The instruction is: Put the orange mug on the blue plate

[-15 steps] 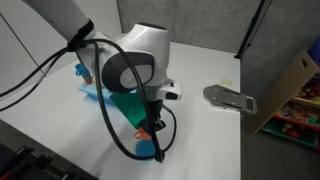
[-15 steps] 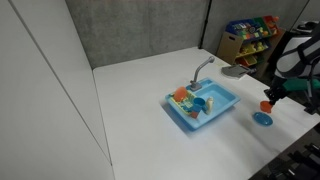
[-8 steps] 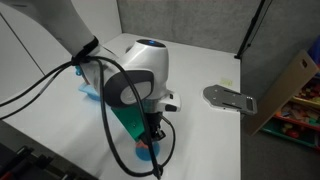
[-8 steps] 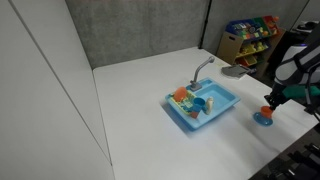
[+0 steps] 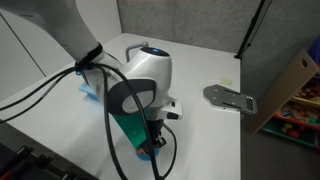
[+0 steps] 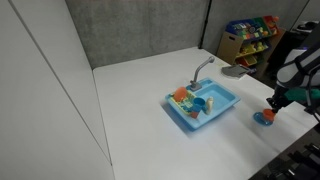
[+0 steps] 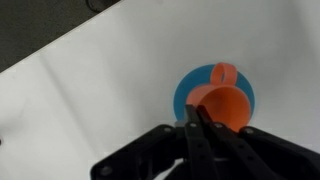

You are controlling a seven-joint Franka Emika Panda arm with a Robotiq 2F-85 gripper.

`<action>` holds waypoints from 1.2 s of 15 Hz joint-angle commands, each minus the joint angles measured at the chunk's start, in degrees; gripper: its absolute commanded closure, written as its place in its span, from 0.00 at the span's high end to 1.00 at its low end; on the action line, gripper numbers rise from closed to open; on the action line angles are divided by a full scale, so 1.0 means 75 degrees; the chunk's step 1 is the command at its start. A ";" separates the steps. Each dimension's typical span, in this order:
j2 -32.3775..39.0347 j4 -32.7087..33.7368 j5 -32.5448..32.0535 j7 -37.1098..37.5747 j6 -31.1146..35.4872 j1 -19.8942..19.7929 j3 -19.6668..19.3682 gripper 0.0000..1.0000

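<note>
The orange mug (image 7: 226, 104) sits over the round blue plate (image 7: 190, 85) on the white table, its handle pointing away from me. My gripper (image 7: 196, 122) is shut, its two fingers pinching the mug's near rim. In an exterior view the mug (image 6: 267, 115) rests low on the plate (image 6: 262, 122) under the gripper (image 6: 275, 104), to the right of the toy sink. In an exterior view the arm hides most of it; only a sliver of the plate (image 5: 142, 154) shows.
The light blue toy sink (image 6: 222, 100) with a grey faucet (image 6: 203, 68) holds an orange-and-green item (image 6: 181, 96) and a small blue cup (image 6: 199, 103). A grey metal piece (image 5: 228, 97) lies on the table. A toy shelf (image 6: 250, 38) stands behind. The table's front edge is near the plate.
My gripper has come down with the orange mug, from a little above the blue plate to low on it.
</note>
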 commanded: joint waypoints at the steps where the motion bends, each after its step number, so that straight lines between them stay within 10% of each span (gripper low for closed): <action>1: 0.0006 -0.0051 0.0265 -0.0394 0.0167 -0.0261 0.0231 0.02; 15: 0.0315 -0.0072 0.0395 -0.0544 0.0768 -0.0383 0.0443 0.04; 16: 0.0291 -0.0090 0.0412 -0.0555 0.0787 -0.0402 0.0463 0.29; 18: 0.0168 -0.0163 0.0442 -0.0570 0.0826 -0.0420 0.0465 0.37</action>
